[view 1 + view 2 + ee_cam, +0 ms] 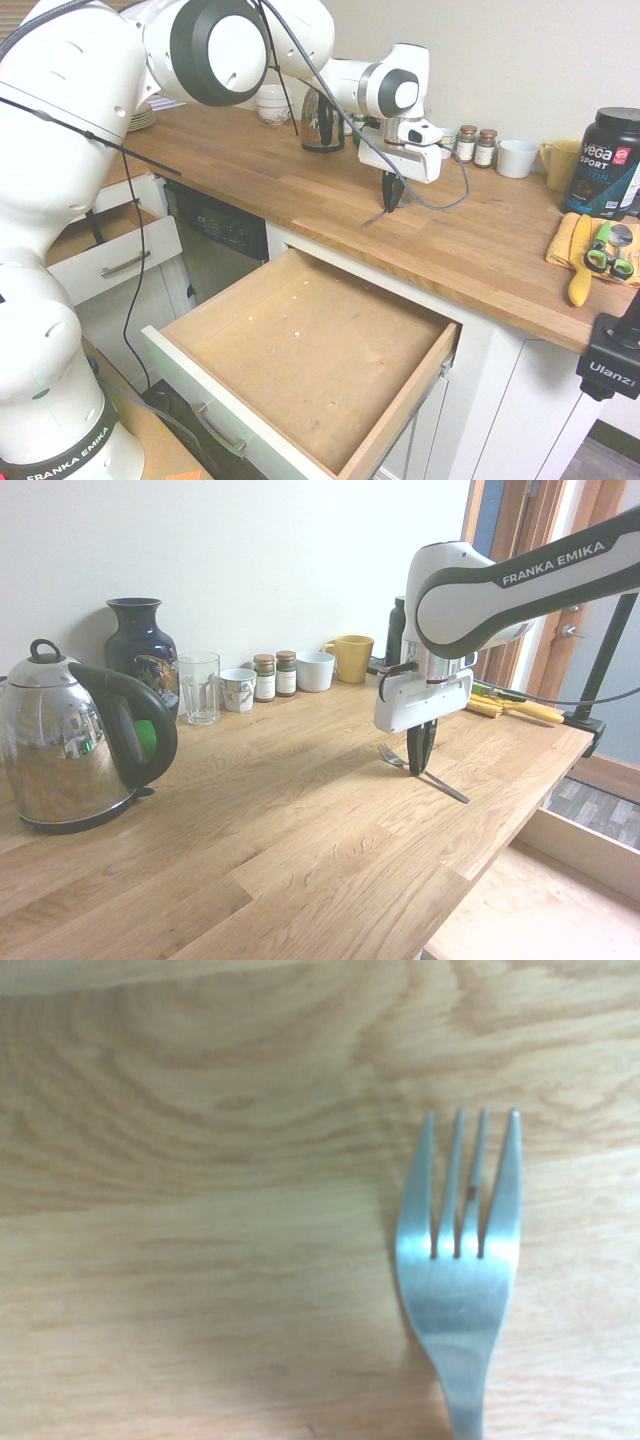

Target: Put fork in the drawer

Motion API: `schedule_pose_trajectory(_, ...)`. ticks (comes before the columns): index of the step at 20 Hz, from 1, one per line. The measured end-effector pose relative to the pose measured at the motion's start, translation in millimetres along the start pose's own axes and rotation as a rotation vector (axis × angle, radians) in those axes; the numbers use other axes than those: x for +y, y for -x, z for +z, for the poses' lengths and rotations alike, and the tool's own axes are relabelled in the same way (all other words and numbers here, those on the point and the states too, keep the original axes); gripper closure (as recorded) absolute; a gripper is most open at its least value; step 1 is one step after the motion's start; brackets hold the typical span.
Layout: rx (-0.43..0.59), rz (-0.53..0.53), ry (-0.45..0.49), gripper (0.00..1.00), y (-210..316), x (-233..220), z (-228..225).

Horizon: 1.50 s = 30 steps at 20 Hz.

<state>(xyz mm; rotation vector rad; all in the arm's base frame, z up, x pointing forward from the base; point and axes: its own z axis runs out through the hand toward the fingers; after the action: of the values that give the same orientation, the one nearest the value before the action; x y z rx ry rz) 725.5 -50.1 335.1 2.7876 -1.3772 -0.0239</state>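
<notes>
Lying on the counter below the gripper's (418, 771) fingertips: the fork (446, 786).

Near the wall at the back of the wooden counter (280, 810) stand a dark blue patterned vase (143, 650), a clear drinking glass (201, 690), a small printed cup (238, 691), two spice jars (264, 679) with brown lids, a white mug (315, 672) and a yellow mug (353, 660). A shiny metal kettle (65, 745) with a black handle stands upright in front of the vase. In the first exterior view, a black protein tub (604, 165) stands just beside an orange cloth (565, 246), on which lie green-and-black scissors (598, 255) and a yellow-handled utensil (580, 262). White bowls (272, 104) are stacked farther along the counter.
</notes>
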Motion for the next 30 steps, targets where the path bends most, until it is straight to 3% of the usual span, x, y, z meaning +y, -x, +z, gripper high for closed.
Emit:
schedule_pose_trajectory(11, 0.051, -0.007, -0.065, 1.00, 1, -7, -56)
schedule_pose_trajectory(28, 0.077, 0.001, -0.111, 1.00, -5, -4, -94)
schedule_pose_trajectory(29, 0.076, 0.001, -0.110, 0.00, -5, -4, -94)
schedule_pose_trajectory(30, 0.074, 0.001, -0.108, 0.00, -5, -4, -94)
